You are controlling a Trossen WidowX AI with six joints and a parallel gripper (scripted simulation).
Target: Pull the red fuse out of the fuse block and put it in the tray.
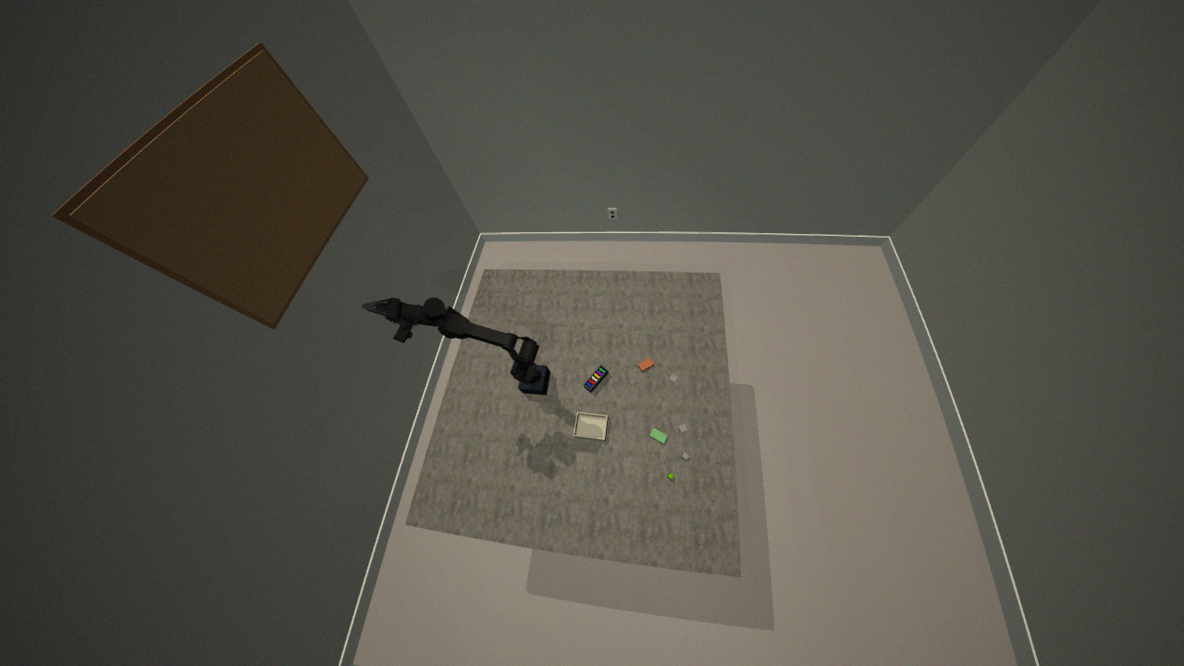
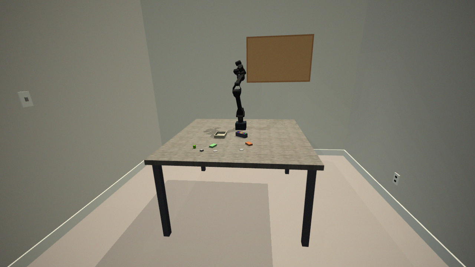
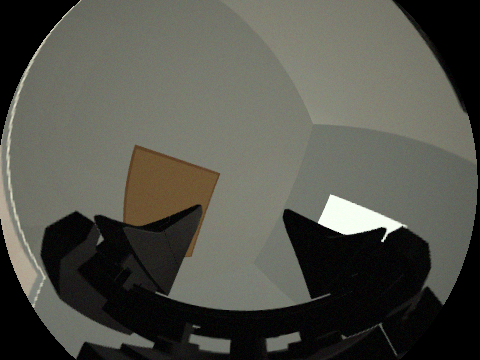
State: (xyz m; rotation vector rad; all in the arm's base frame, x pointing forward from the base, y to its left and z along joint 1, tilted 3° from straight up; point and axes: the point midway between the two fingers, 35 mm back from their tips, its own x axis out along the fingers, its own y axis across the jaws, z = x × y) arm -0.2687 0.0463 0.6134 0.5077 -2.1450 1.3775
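Observation:
The dark fuse block (image 1: 590, 388) (image 2: 241, 135) stands on the table in front of the arm's base, with a row of several coloured fuses in its top. The red fuse (image 1: 592, 382) is very small in the top view, near the block's end nearer the tray, and seems seated in the row. The shallow cream tray (image 1: 589, 427) (image 2: 219, 136) lies beside the block and shows nothing in it. My gripper (image 1: 369, 306) (image 3: 243, 212) is open and empty, high up and away from the block, pointing towards the wall with the brown board.
An orange block (image 1: 646, 364) (image 2: 248, 143), a light green block (image 1: 658, 436) (image 2: 212, 145), a small green cube (image 1: 671, 475) (image 2: 194, 146) and several small grey pieces lie farther from the arm's base than the fuse block and tray. The brown board (image 1: 215, 190) (image 2: 279, 59) (image 3: 165, 187) is on the wall.

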